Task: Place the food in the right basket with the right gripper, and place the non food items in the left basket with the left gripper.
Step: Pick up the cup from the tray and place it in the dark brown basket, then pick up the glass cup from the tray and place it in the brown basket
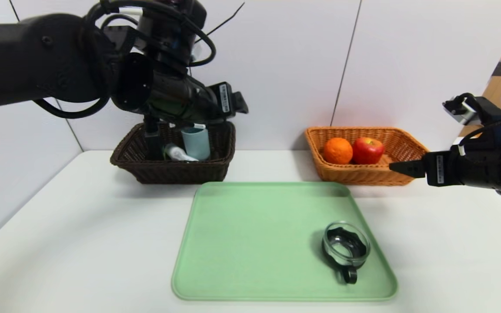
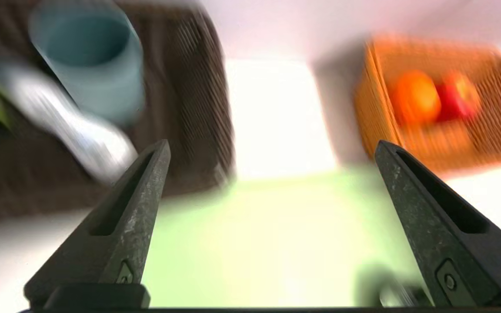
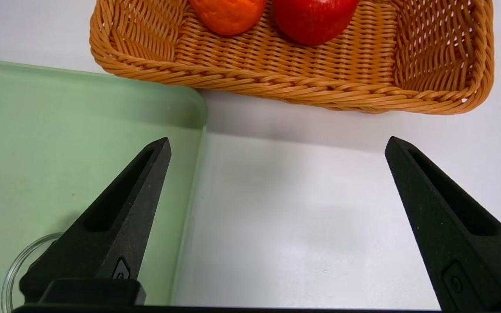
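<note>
One clear glass cup with a black holder and handle remains on the pale green tray's [image 1: 250, 243] right side, well apart from the left gripper [image 2: 272, 161], fingers wide, above the dark brown wicker basket [image 1: 174, 169].

From the head camera I look forward and down over the whole white worktop [image 1: 81, 243], with the green tray [image 1: 255, 243] at centre, the dark basket [image 1: 172, 171] at about eleven o'clock and the orange basket [image 1: 363, 174] at about one o'clock. My left wrist camera sits high by the dark basket [image 2: 189, 108], looking past its own fingers [image 2: 133, 208] across the tray [image 2: 255, 243] toward the orange basket [image 2: 450, 108]. My right wrist camera hangs low and close, facing the near wall of the orange basket [image 3: 276, 82] and the tray's corner [image 3: 81, 143]. All three views share the orange basket and part of the tray.
</note>
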